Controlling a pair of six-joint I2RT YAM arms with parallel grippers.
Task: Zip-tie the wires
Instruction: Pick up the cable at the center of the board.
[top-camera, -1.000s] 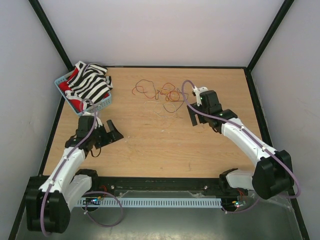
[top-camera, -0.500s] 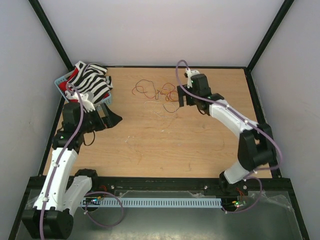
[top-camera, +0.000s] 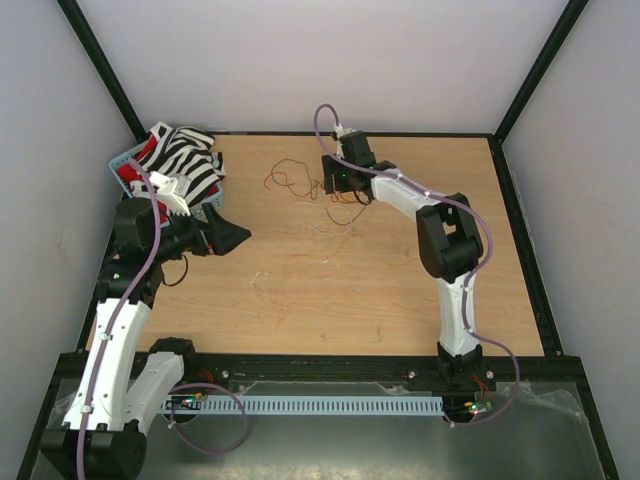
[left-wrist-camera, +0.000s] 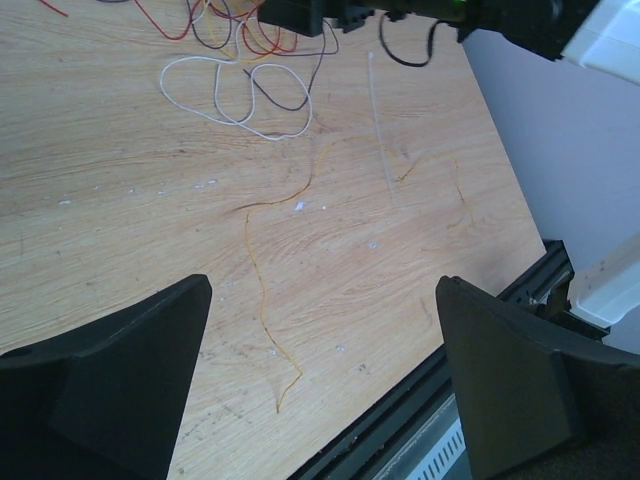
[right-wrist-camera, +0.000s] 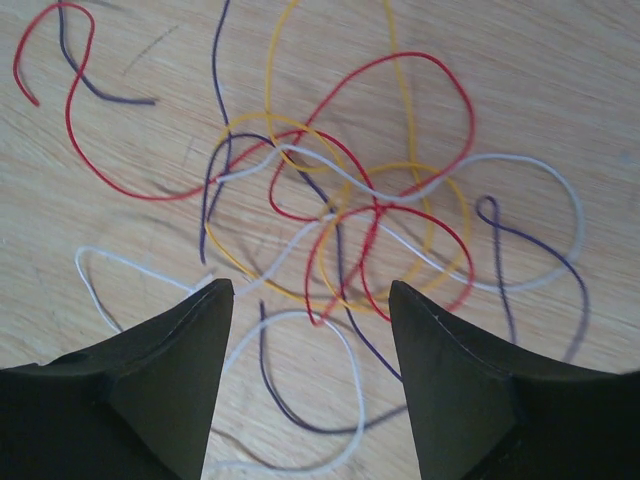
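Several wires (top-camera: 318, 188) lie in a loose tangle at the far middle of the worktop (top-camera: 400, 300), with red, yellow, dark and white loops crossing one another. They look hair-light and limp but springy, so pulling one strand would probably drag its neighbours. The best hold seems to be the dense crossing at the heart of the tangle, where one pinch could gather most of them.

The right fingers (right-wrist-camera: 160, 390) hang spread apart just above that crossing, holding nothing. The zip tie (left-wrist-camera: 381, 130) lies flat and straight on the worktop just right of the white loops, on the near side of the tangle. It is likely light, smooth and slippery, stiffer than the wires but bendable. Flat as it lies, an end would be easier to take than its middle. A lone orange strand (left-wrist-camera: 262, 300) trails nearer.

The left fingers (left-wrist-camera: 110, 390) are wide apart and empty, well left of the tangle.

A blue basket (top-camera: 200, 212) at the far left holds a zebra-striped cloth (top-camera: 180, 165) and something red (top-camera: 150, 208).
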